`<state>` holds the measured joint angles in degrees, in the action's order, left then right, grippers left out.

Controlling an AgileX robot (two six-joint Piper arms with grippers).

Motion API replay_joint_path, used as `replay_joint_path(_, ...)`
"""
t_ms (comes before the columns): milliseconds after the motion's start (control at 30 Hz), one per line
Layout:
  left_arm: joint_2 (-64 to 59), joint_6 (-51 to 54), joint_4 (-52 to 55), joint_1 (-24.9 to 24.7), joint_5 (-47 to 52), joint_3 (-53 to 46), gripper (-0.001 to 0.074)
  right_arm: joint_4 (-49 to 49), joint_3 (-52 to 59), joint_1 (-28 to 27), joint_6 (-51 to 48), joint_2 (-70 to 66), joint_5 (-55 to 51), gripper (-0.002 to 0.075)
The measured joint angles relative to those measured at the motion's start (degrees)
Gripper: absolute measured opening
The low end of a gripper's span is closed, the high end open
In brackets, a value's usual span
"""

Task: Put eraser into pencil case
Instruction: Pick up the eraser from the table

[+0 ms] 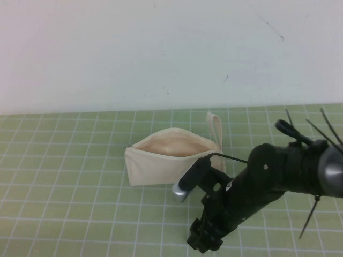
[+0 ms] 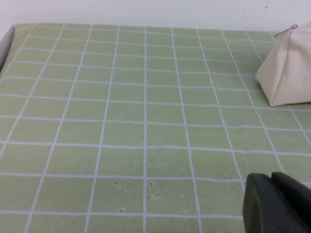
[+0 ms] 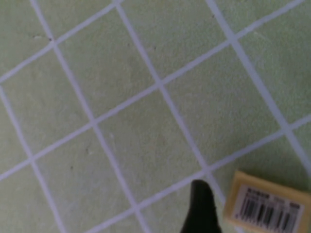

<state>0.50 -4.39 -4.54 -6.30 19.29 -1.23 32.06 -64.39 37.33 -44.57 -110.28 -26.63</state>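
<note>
The pencil case (image 1: 170, 156) is a cream-white pouch lying on the green grid mat with its zip open and its peach lining showing; a loop strap (image 1: 216, 128) sticks up at its right end. It also shows in the left wrist view (image 2: 290, 68). The eraser (image 3: 267, 207), pale yellow with a barcode label, lies flat on the mat. My right gripper (image 1: 203, 242) is low over the mat in front of the pouch, open, with one black fingertip (image 3: 200, 206) just beside the eraser. The arm hides the eraser in the high view. My left gripper (image 2: 278, 204) is shut and empty, to the left of the pouch.
The green grid mat (image 1: 64, 182) covers the table up to a white wall (image 1: 161, 48) at the back. Black cable ties (image 1: 313, 131) stick out from the right arm. The left arm is out of the high view.
</note>
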Motion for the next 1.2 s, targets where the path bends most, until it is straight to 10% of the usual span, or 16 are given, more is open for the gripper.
replay_joint_path(567,0.00,-0.31,0.00,0.00,0.00,0.00,-0.0001,0.12,-2.47,0.00,-1.44,-2.55,-3.72,0.0314)
replay_joint_path(1200,0.00,-0.31,0.00,0.00,0.00,0.00,-0.0001,-3.04,-13.97,0.00,-1.88,-2.76,-20.80,0.0302)
